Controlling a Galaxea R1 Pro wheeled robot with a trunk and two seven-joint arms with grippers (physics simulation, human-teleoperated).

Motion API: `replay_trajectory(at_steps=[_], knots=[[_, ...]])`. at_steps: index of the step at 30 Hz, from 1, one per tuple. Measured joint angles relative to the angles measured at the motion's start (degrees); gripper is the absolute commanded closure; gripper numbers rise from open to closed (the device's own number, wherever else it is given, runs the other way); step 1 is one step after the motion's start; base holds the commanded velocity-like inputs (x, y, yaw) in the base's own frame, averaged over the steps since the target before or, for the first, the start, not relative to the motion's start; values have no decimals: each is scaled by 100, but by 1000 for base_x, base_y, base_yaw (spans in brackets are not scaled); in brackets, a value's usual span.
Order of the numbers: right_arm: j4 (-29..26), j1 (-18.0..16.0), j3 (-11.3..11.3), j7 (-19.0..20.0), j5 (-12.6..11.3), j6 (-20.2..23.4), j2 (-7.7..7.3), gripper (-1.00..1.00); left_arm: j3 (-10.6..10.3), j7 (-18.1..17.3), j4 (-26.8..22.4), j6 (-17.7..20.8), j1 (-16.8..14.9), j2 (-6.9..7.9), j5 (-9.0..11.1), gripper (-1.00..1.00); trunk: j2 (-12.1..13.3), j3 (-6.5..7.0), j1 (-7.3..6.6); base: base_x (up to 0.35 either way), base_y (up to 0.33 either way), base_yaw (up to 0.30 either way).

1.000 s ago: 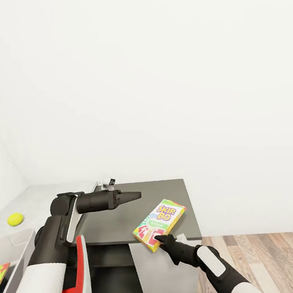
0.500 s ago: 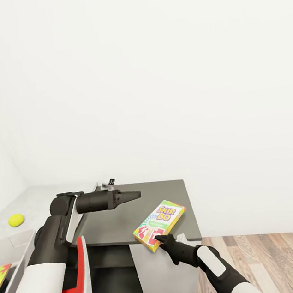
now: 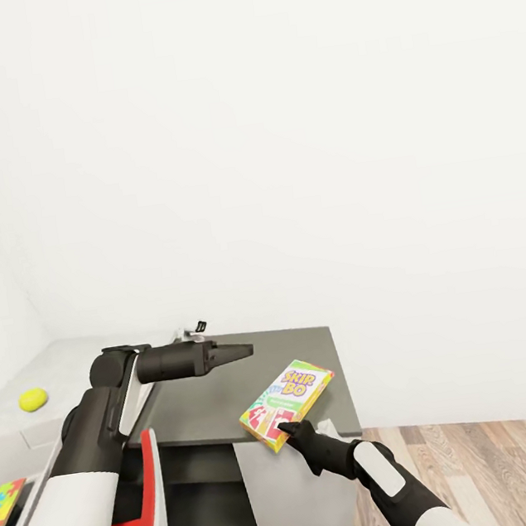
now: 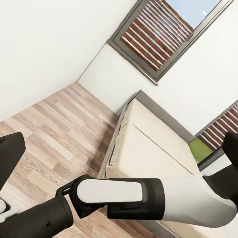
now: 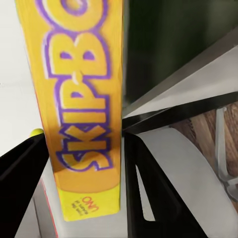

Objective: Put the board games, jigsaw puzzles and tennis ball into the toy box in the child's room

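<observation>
Board game (image 3: pixel 288 404): flat glossy yellow-green box held in the air by the front right corner of my dark matte bench (image 3: pixel 206 396).
Right gripper (image 3: pixel 288 432): pinching its near edge.
Left gripper (image 3: pixel 240 351): tapered black, wide open.
Tennis ball (image 3: pixel 33 400): fuzzy yellow sphere, far left.

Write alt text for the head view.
The right hand grips the near end of a yellow-green Skip-Bo board game over the dark cabinet top. The left hand hovers above that top, and a tennis ball lies on the pale table to the left.
</observation>
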Motion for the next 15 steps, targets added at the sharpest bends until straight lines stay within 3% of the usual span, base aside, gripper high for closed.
replay_trajectory(at_steps=[8,15], knots=[[-40,-4,-11,-24,-5,-7,0,100,0,5,0,0,-11,13,-26,-100,321,144,-176,0,0,0],[-94,-15,-23,-41,3,21,0,100,1,6,9,0,-34,142,-19,-100,602,270,-330,0,0,0]])
